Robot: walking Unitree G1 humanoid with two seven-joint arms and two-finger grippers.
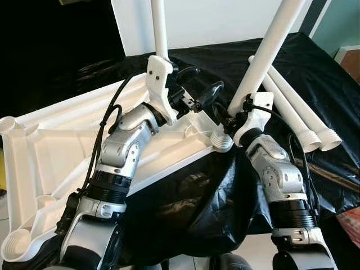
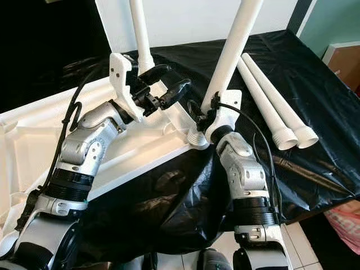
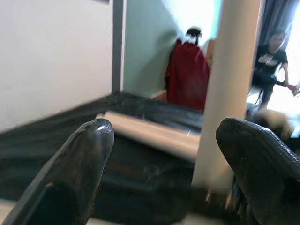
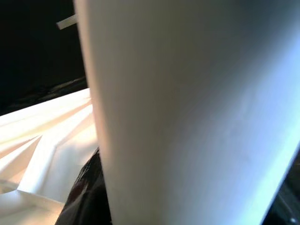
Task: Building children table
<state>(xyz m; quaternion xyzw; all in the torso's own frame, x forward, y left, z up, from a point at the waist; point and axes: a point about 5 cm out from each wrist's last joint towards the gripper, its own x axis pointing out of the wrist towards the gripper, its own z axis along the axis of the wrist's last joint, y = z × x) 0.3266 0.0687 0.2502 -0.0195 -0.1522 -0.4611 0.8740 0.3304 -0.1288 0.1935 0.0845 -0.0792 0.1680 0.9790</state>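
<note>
An upturned white plastic table top [image 1: 56,146] lies ribbed side up on a bench draped in black plastic sheeting [image 1: 185,208], reaching from the bench's left edge toward the middle, with its near corner hanging slightly over the front edge. Round screw sockets sit at its corners.

Two white plastic tube legs stand up from it. The far leg [image 1: 159,28] rises behind the left gripper [image 1: 197,93], at the table top's far edge. The near leg [image 1: 270,45] leans up and to the right from the ribbed socket [image 1: 222,140] at the table top's right-hand corner.

The right gripper [image 1: 228,115] is pressed against the base of the near leg, just above the socket; its wrist view is nearly all white tube with one dark finger [image 4: 89,197] against it, so the fingers look closed around the leg — though the far side of the grip is hidden.

The left gripper hovers over the table top between the two standing legs, its fingers [image 3: 79,164] spread wide and holding nothing; between them its wrist view shows the near leg [image 3: 229,84] upright.

Two more loose white legs [image 1: 298,115] lie side by side on the black sheeting toward the bench's right edge, their threaded ends pointing to the front right corner.

Far behind, in the left wrist view, a dark red garment [image 3: 187,75] hangs by a pale green wall and a person in a black shirt [image 3: 272,61] is seated.
</note>
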